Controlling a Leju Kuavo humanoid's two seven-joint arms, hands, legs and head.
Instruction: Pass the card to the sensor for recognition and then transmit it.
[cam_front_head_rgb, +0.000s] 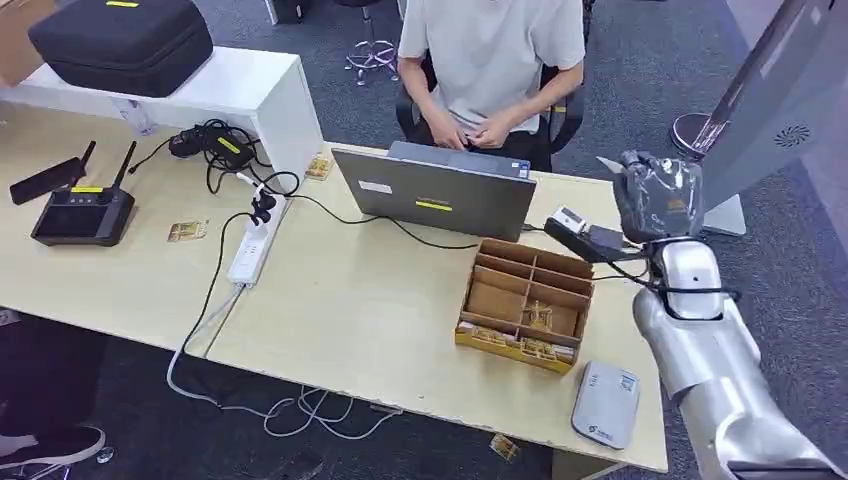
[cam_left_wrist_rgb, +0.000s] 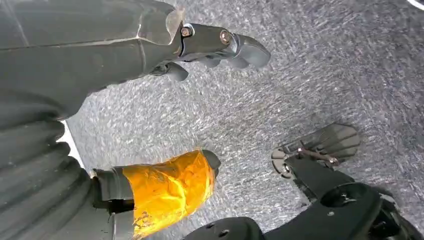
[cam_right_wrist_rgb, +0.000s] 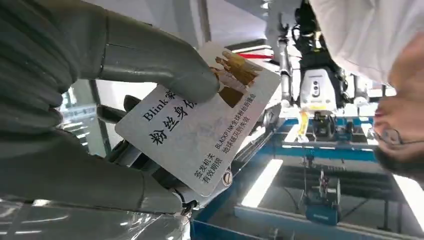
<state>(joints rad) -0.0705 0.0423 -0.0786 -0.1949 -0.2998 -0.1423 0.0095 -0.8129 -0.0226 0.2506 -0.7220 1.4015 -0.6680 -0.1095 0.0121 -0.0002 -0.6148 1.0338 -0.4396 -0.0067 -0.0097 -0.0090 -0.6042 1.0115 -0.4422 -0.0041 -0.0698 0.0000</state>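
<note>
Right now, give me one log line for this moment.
right hand: holds card, raised by table's right end | left hand: empty, over floor | person: seated behind laptop

grey laptop open at desk far edge, seated person behind it, brown divided box near front right, white power strip mid-desk, black handheld controller at left edge, black case on far-left white shelf

White printed card pinched in the right robot hand.
</note>
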